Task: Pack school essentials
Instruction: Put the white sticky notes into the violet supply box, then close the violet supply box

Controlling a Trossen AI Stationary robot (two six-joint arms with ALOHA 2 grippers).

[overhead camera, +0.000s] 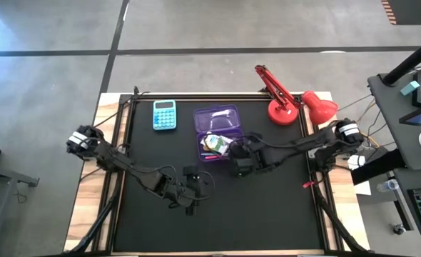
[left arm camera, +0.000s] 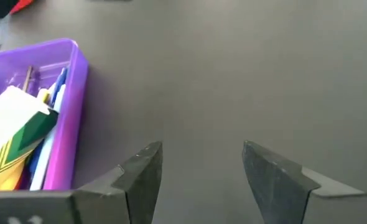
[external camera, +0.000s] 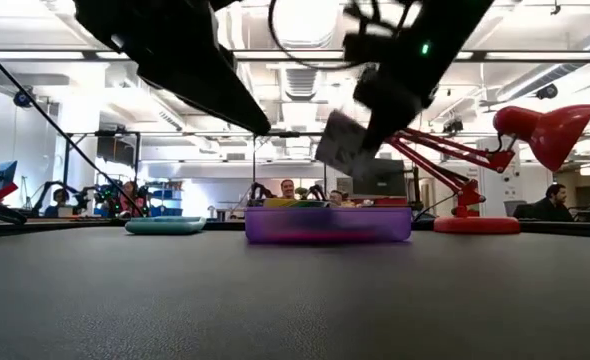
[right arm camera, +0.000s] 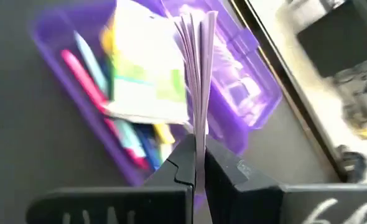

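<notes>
Right gripper (right arm camera: 196,163) fingers pinching thin paper pad (right arm camera: 198,68) by edge, above purple case (right arm camera: 246,93) — light, floppy, slip-prone. Left gripper (left arm camera: 202,168) fingers spread, empty, over table (left arm camera: 233,74).

The box (overhead camera: 217,132) sits mid-table, calculator (overhead camera: 164,114) to its left, lamp (overhead camera: 285,107) to its right; pens (right arm camera: 84,74) and a packet (right arm camera: 143,74) lie inside (lid open behind).

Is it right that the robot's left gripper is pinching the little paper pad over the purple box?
Not quite: the right gripper pinches the paper pad over the purple box, as the right wrist view shows. The left gripper is open and empty.
</notes>
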